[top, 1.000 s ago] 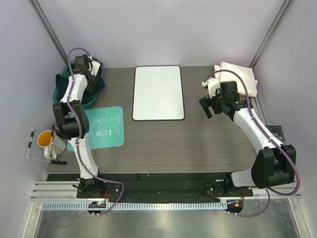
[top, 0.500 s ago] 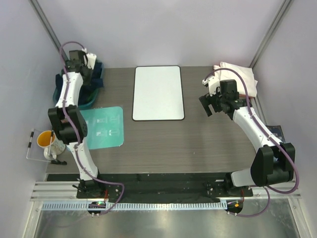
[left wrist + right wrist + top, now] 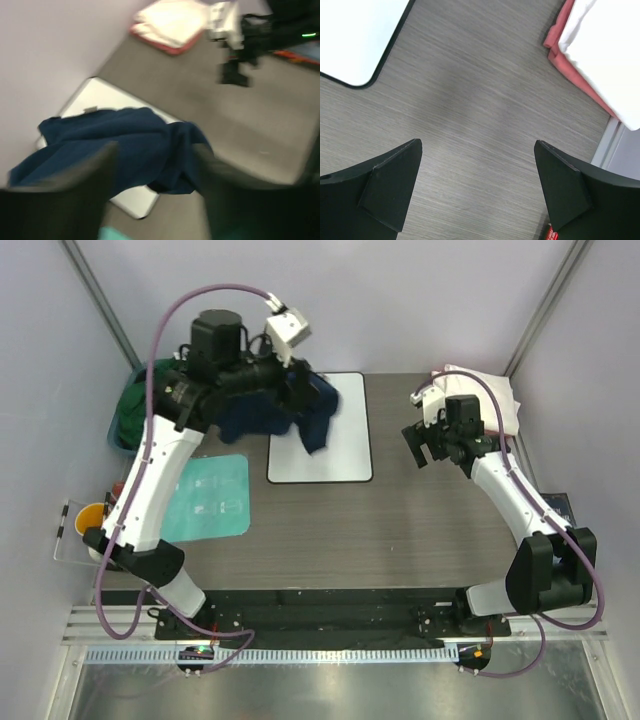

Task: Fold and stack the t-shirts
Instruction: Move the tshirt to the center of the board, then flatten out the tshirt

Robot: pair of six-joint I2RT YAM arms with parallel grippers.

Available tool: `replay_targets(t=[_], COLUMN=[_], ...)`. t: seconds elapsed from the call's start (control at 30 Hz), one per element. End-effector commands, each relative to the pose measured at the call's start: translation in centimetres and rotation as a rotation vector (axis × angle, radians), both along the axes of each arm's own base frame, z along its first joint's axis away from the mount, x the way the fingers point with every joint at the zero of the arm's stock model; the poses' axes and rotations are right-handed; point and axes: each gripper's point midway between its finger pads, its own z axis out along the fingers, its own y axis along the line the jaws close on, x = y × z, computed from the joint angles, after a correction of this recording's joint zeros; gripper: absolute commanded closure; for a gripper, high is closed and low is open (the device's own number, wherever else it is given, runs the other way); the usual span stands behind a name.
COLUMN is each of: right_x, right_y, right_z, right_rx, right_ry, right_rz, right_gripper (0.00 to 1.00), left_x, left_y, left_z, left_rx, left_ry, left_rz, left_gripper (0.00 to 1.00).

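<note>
- Teal mat (image 3: 205,495): lies flat, near-left of the white board (image 3: 335,455).
- Right gripper (image 3: 477,145): just right of the board over bare table (image 3: 485,90). Jaws are spread wide with nothing between them.
- Navy t-shirt (image 3: 312,420): bunched up, in the air over the board's far-left corner and reaching past its left edge.
- Left gripper (image 3: 155,150): above that corner. You see the jaws apart and the navy cloth in the gap beyond them. The wrist view is blurred, so I can't tell whether cloth touches the fingers.
- Green t-shirt (image 3: 135,410): heaped in a tub (image 3: 118,437), left of the board.
- Cream-white t-shirt (image 3: 605,45): lies on the salmon-pink t-shirt (image 3: 570,65), far-right of the board.
</note>
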Motion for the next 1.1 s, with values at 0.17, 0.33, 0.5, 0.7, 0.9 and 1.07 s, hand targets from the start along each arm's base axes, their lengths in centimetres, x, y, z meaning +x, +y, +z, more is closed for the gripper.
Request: replay_targets(t=[0.17, 0.33, 0.5, 0.7, 0.9, 1.07], right_x=[1.4, 0.5, -4.4, -13.5, -16.9, -17.1], right_y=[0.4, 0.7, 3.4, 2.9, 1.7, 0.9], right_z=[5.1, 5.1, 0.1, -6.6, -8.6, -9.8], right_rx=[0.016, -0.005, -0.054, -0.321, -0.415, -0.434], right_ry=[-0.118, -0.103, 0.108, 0.279, 0.275, 0.316], right_rz=[0.009, 0.068, 0.353, 0.708, 0.770, 0.728], right_gripper=[0.00, 0.00, 0.00, 0.00, 0.00, 0.00], left_x=[-0.4, -2.2, -5.3, -5.9, -6.3, -5.4], left_y=[-0.8, 2.1, 3.6, 4.1, 2.6, 1.3], left_z=[-4.8, -11.0, -22.6, -29.7, -33.3, -35.5], left_rx=[0.028, 0.222, 0.463, 0.626, 0.728, 0.767], left_ry=[0.092, 0.107, 0.276, 0.239, 0.176, 0.138], left_rz=[0.081, 0.054, -0.108, -0.212, -0.286, -0.314], left_gripper=[0.00, 0.00, 0.00, 0.00, 0.00, 0.00])
